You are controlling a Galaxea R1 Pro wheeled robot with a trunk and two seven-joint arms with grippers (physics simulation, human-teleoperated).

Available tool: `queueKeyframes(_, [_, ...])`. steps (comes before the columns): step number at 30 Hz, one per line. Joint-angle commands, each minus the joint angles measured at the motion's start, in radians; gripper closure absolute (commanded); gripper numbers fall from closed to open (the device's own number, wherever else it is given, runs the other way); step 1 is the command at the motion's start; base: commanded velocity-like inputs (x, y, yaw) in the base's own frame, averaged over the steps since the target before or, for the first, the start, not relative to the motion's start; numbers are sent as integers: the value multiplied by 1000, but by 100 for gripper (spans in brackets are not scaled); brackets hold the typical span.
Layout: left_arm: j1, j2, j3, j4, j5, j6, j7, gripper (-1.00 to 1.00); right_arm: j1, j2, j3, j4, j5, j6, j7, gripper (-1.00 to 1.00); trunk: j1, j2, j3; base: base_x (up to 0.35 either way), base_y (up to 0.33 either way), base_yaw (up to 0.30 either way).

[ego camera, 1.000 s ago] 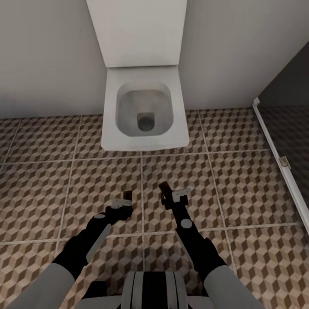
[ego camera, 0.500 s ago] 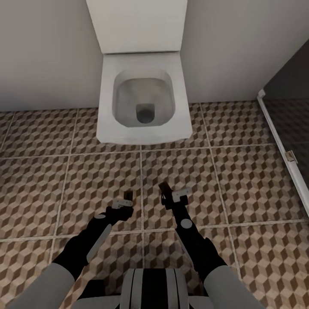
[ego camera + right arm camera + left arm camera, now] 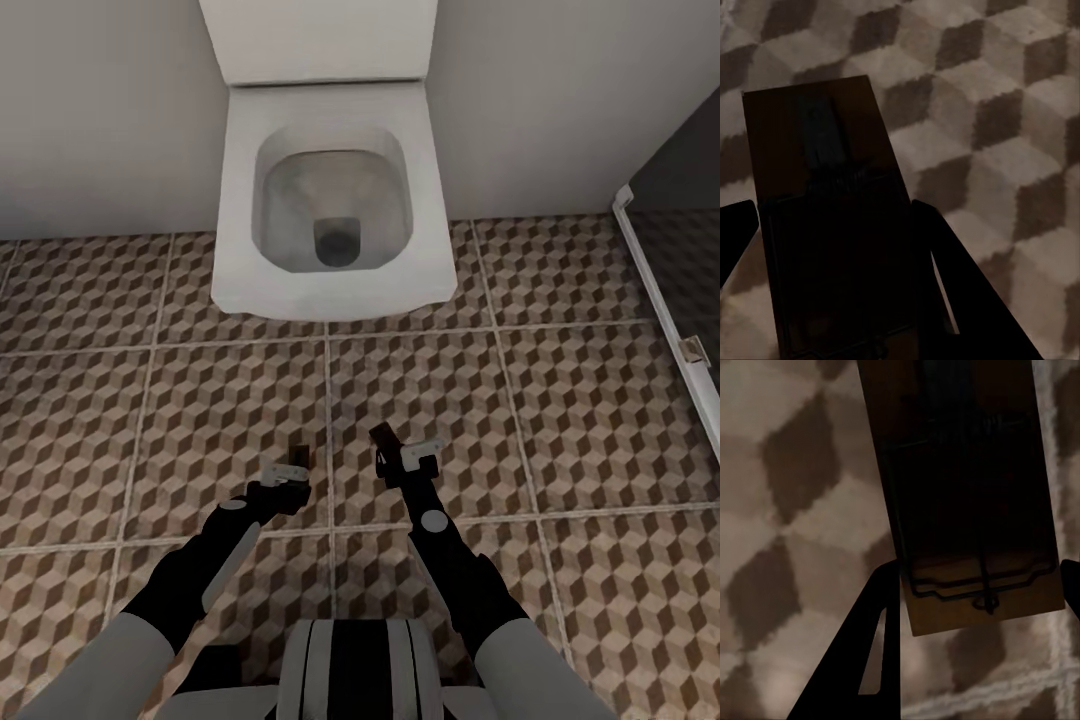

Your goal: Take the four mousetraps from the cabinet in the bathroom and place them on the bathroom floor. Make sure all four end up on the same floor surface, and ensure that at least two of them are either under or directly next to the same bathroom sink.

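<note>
Left tool [image 3: 290, 480]: clenched on a mousetrap [image 3: 298, 457], which projects forward from between the fingers; in the left wrist view the board [image 3: 964, 495] sits between two dark fingers [image 3: 866, 652], wire bail and spring visible, held clear of the patterned tiles. Right tool [image 3: 400, 465]: likewise clenched on a second mousetrap [image 3: 384, 440], tilted forward and slightly inward; in the right wrist view that board [image 3: 832, 217] lies between the fingers [image 3: 960, 292], its far end pointing at the floor. Both arms are extended low ahead of the trunk, side by side, tools near each other but apart. Bathroom floor [image 3: 560, 420]: cube-patterned tiles, pale grout, directly beneath both traps; neither trap touches it. Toilet [image 3: 335, 200]: white, square, lid up, wall-mounted, well ahead of the tools. Shower enclosure [image 3: 680, 300]: dark glass with a pale frame and a hinge, at the robot's right. No sink or cabinet appears here. Step in hand, as judged: carrying two traps toward a drop point. Handling notes: the task wants at least two traps under or beside one sink, so releasing beside the toilet would likely not count toward that; turn the base to find the sink first. On arrival, lower each tool until the board is flat and nearly on the tile, then part the fingers, so the light board does not bounce, flip or skid away.
</note>
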Motion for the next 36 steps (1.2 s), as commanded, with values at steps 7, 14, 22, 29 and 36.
queueKeyframes(7, [-1, 1, -4, -4, 9, 4, 9, 100, 0, 0, 2, 1, 6, 1, -7, 100, 0, 0, -10, 0, 0, 0])
queueKeyframes(14, [-1, 1, -5, -5, 9, 4, 8, 100, 0, 0, 2, 1, 7, 2, -7, 100, 0, 0, -12, 0, 0, 0])
queueKeyframes(22, [-1, 1, -8, -1, 9, -1, 9, 100, 0, 0, 2, 2, 14, -5, -7, 100, 0, 0, -13, 0, 0, 0])
queueKeyframes(29, [-1, 8, -2, -145, 7, -6, 10, 100, 0, 0, 3, -16, 75, -7, -5, 100, 0, 0, -13, 0, 0, 0])
queueKeyframes(36, [-1, 36, -4, -254, 1, -6, 9, 100, 0, 0, 3, -38, 82, -9, 0, 100, 0, 0, -13, 0, 0, 0])
